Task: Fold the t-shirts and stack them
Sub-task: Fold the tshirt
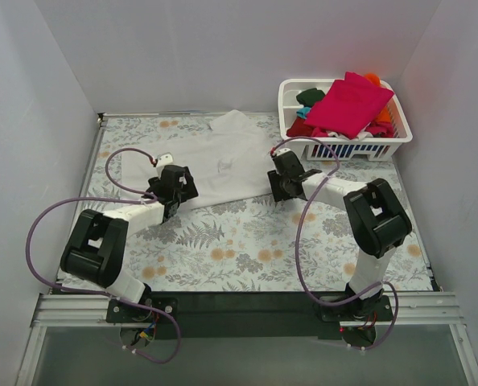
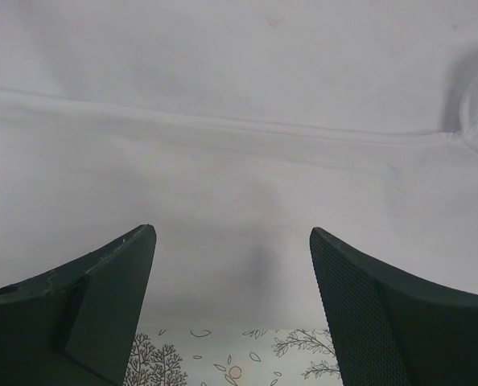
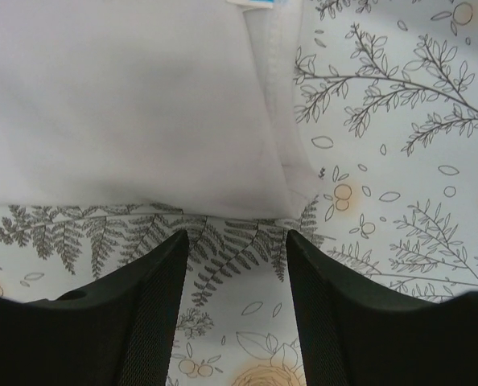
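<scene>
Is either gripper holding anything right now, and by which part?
Nothing is held. The left gripper and right gripper stand open at the near edge of the white t-shirt.

White shirt, plain, left of the basket; blue tag at its edge. Basket white, slatted. Inside the basket: magenta shirt on top, red shirt at its near-left corner, dark green shirt at its far left, teal shirt between those two, orange shirt at its far right. Desk pale, printed with grey ferns and orange flowers. Left hand and right hand dark green-black, pads with fine mesh texture. Arms white and black. Cables purple.
</scene>
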You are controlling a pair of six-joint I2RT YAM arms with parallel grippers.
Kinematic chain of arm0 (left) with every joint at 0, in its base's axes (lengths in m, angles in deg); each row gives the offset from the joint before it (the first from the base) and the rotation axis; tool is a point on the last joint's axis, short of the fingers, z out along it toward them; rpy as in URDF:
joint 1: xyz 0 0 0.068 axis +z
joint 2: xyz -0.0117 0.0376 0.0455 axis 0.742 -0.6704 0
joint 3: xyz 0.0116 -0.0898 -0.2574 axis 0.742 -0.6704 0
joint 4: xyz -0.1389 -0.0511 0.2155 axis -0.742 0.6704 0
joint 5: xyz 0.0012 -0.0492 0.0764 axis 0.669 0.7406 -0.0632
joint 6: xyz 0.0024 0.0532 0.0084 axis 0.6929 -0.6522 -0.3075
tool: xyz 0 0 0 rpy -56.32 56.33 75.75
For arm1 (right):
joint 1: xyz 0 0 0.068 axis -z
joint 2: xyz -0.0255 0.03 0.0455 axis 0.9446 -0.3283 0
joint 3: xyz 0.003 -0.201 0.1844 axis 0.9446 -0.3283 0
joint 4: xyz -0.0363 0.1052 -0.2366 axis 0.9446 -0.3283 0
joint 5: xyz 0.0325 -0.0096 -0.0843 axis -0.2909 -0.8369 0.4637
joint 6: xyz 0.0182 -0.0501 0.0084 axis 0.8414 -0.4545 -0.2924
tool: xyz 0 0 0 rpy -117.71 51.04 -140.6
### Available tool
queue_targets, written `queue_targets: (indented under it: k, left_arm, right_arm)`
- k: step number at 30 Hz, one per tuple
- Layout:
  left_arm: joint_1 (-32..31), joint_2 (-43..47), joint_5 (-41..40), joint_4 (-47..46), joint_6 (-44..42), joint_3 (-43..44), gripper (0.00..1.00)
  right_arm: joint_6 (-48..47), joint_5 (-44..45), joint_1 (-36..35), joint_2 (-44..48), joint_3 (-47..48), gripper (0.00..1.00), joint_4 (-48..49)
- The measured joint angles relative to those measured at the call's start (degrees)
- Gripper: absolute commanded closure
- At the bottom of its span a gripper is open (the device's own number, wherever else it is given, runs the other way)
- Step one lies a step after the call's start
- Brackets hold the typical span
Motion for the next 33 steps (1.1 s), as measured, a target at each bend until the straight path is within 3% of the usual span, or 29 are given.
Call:
queue_targets:
  k: [11, 22, 28, 33]
  left_arm:
    - [0.0, 2.4, -0.6, 0.1, -0.4, 0.8, 0.27]
    - [0.0, -7.1, 0.5, -1.0, -1.5, 4.3, 0.27]
    - [0.0, -8.1, 1.3, -1.3, -1.0, 4.5, 0.27]
    - [0.1, -8.0, 2.2, -0.9, 0.1, 4.4, 0.27]
  right_arm:
    - [-0.4, -4.7, -0.3, 7.0, 0.1, 0.53, -0.9]
    - [-3.3, -7.3, -0.4, -6.3, 16.8, 0.53, 1.6]
    - [-3.6, -8.2, -0.4, -12.4, 17.1, 0.55, 2.5]
    - [-3.1, -9.5, -0.4, -12.4, 14.2, 0.54, 5.0]
